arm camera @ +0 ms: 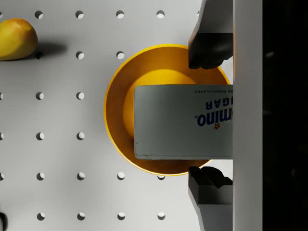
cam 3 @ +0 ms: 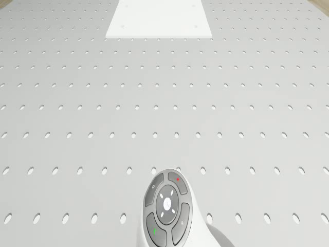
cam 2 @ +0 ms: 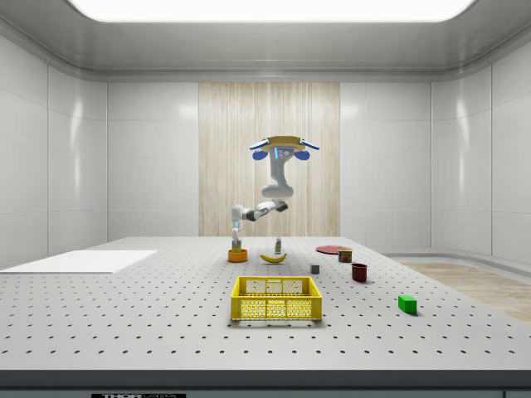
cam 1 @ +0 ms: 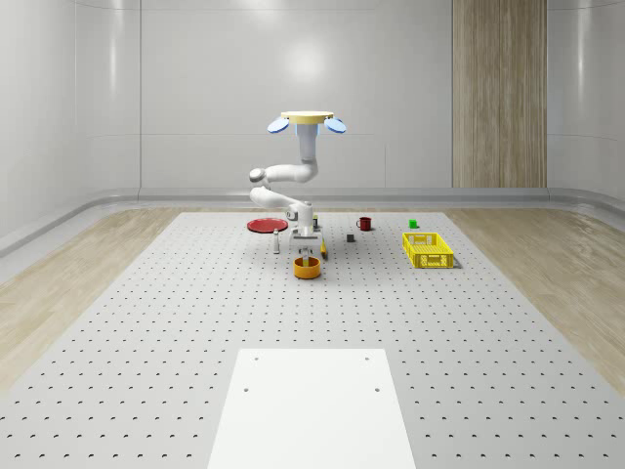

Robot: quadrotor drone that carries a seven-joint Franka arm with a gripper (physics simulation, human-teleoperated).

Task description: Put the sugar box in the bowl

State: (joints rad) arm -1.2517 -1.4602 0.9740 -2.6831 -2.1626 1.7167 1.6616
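Observation:
The sugar box (arm camera: 183,121), grey-white with blue lettering, lies inside the orange bowl (arm camera: 113,115), covering most of its hollow. My gripper (arm camera: 209,118) hangs right above it, open. Its dark fingertips (arm camera: 209,53) stand on either side of the box with a small gap on each side. From the whole-scene view the bowl (cam 1: 307,269) sits mid-table with the gripper (cam 1: 307,251) just over it. The drone (cam 1: 307,121) hovers high above, its arm bent downward. In the side view the gripper (cam 2: 237,242) is over the bowl (cam 2: 238,256) and the drone (cam 2: 284,150) hovers to its right.
A banana (cam 2: 273,258) lies close to the bowl. A yellow crate (cam 1: 428,250), red mug (cam 1: 364,223), green block (cam 1: 413,224), small dark cube (cam 1: 350,237) and red plate (cam 1: 264,225) stand around. A white pad (cam 1: 312,405) covers the near table.

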